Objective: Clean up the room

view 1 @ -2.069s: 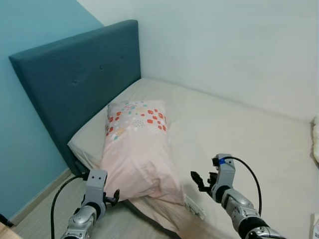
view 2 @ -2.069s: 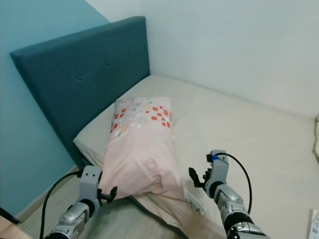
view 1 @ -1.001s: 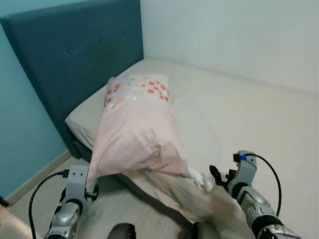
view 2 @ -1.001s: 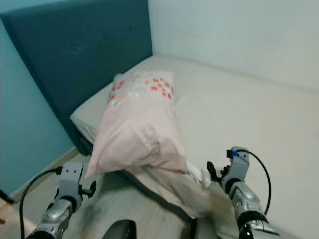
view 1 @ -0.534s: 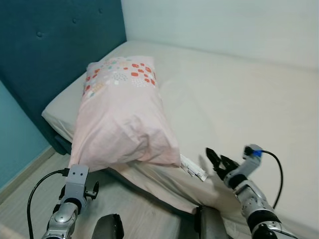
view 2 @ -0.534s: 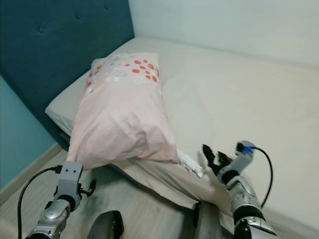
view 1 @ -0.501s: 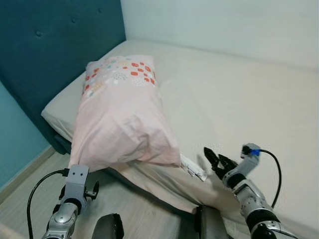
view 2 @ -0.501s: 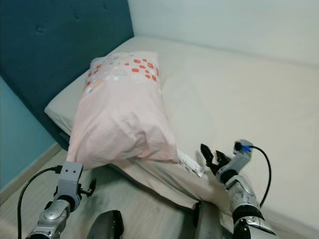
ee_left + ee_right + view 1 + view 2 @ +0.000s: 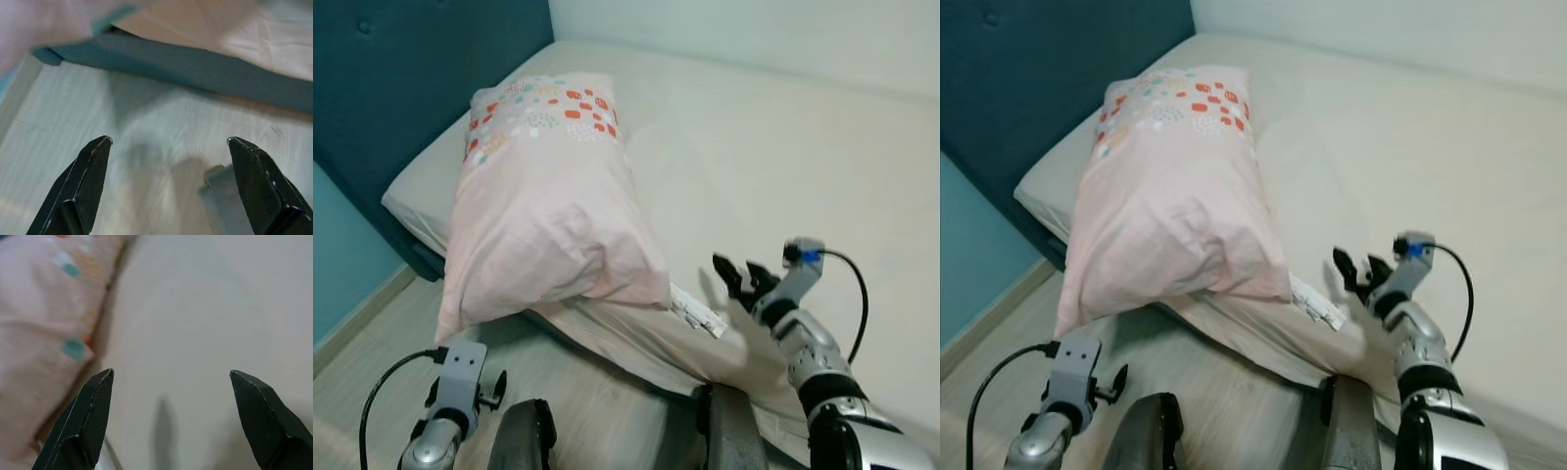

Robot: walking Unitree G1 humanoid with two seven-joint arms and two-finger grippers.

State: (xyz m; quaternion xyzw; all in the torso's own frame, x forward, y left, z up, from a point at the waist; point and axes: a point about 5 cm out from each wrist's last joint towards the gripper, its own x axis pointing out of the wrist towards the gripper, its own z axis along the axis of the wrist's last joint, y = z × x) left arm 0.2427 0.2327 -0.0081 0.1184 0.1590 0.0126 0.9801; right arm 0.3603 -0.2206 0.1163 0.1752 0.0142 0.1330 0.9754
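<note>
A pink pillow (image 9: 543,206) with red and teal dots at its far end lies lengthwise on the bed (image 9: 783,166), its near end hanging over the mattress edge. My right gripper (image 9: 736,274) hovers open just above the cream sheet, a little to the right of the pillow's near corner; in the right wrist view its fingers (image 9: 90,416) frame the sheet with the pillow (image 9: 39,323) to one side. My left gripper (image 9: 167,141) hangs low and open above the wooden floor (image 9: 122,161), below the pillow's overhanging end.
A white label tag (image 9: 697,313) sticks out at the mattress edge between pillow and right gripper. The dark teal headboard (image 9: 411,69) and a teal wall (image 9: 333,264) close off the left. My own dark knees (image 9: 524,441) show at the bottom.
The camera has tilted down and moved closer to the bed. My right gripper has come down and reached forward over the sheet beside the pillow. The left arm has sunk lower in the picture.
</note>
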